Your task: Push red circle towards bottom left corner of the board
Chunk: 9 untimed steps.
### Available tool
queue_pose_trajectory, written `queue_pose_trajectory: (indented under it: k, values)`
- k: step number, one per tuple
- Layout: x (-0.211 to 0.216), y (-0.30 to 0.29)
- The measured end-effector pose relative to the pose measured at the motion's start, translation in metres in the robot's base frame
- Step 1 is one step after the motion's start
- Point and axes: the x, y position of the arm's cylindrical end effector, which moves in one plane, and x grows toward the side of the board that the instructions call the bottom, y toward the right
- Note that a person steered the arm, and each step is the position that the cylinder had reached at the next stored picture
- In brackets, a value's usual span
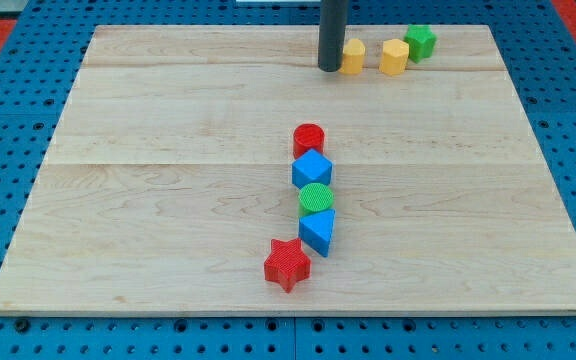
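Camera view shows my tip [330, 68] resting on the wooden board [168, 200] near its top edge, a little right of centre. It is a bare dark rod end with nothing to open or close, and it holds no block. At 3 o'clock from my tip, just beside it and perhaps touching, sits a yellow block [353, 57] of rounded shape. Farther along the same 3 o'clock line stands a yellow hexagon-like block [394, 57], and just beyond that, toward 2 o'clock, a green star-like block [421, 42] touches or nearly touches it.

The red circle [309, 139] lies well apart from my tip, at about 6 o'clock from it, slightly toward 7, near the middle of the board. It heads a close chain of blocks running down the view. At 6 o'clock from the red circle, touching it, is a blue cube-like block [312, 169]; below that a green circle [316, 198]; then a blue triangle-like block [318, 231], each touching the next. At 7 o'clock from the blue triangle sits a red star [287, 264], just beside it. Around the board runs a blue perforated surface [8, 200].
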Motion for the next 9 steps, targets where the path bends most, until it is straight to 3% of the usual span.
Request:
queue_pose_trajectory:
  k: [1,4,5,7,8,9]
  values:
    - [0.001,0.000]
    - [0.114,0.041]
    - [0.155,0.024]
    - [0.159,-0.026]
    - [0.153,-0.082]
    - [0.136,-0.018]
